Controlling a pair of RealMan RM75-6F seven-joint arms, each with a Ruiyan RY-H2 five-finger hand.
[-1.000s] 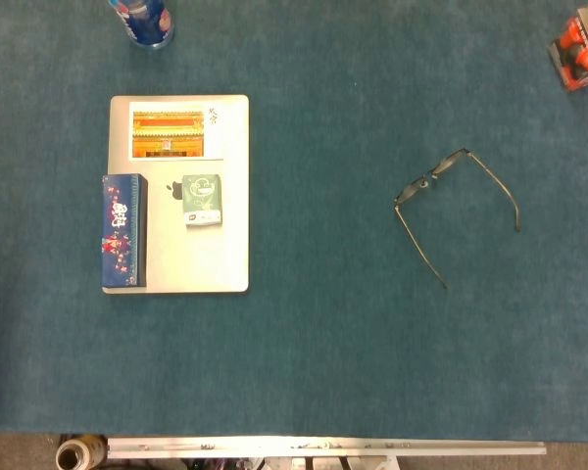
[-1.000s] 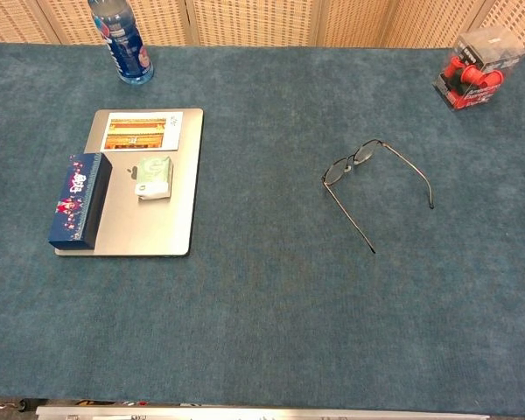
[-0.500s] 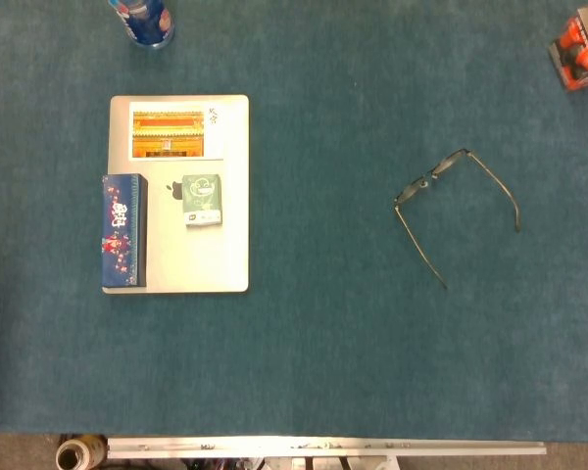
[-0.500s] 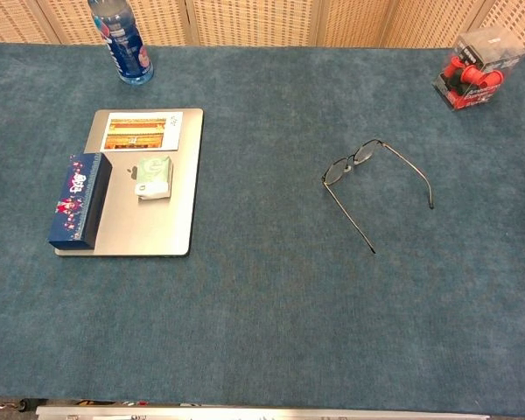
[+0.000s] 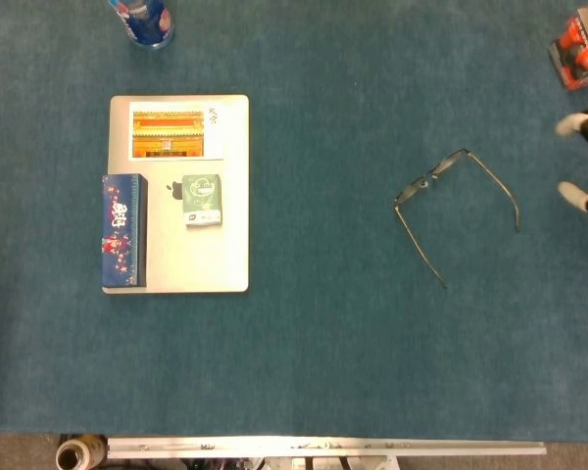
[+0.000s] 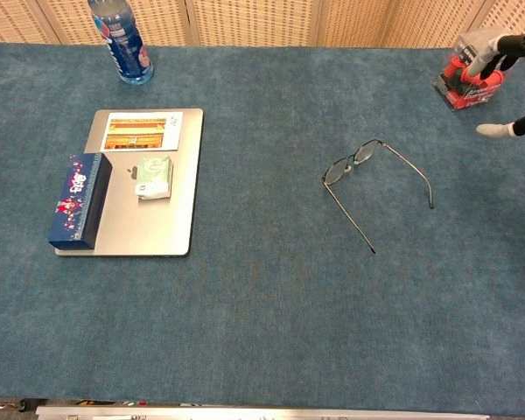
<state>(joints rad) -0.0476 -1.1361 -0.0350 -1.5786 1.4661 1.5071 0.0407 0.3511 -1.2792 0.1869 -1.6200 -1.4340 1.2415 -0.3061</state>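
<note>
Glasses (image 5: 451, 201) unfolded, temples pointing toward near-right; right hand (image 5: 586, 162) empty, fingers spread.

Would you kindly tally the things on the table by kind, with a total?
Laptop: 1
Blue box: 1
Green pack: 1
Postcard: 1
Bottle: 1
Glasses: 1
Red pack: 1
Total: 7

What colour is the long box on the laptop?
Dark blue with red and white floral print; the box shows best in the head view, lying on the silver laptop.
</note>
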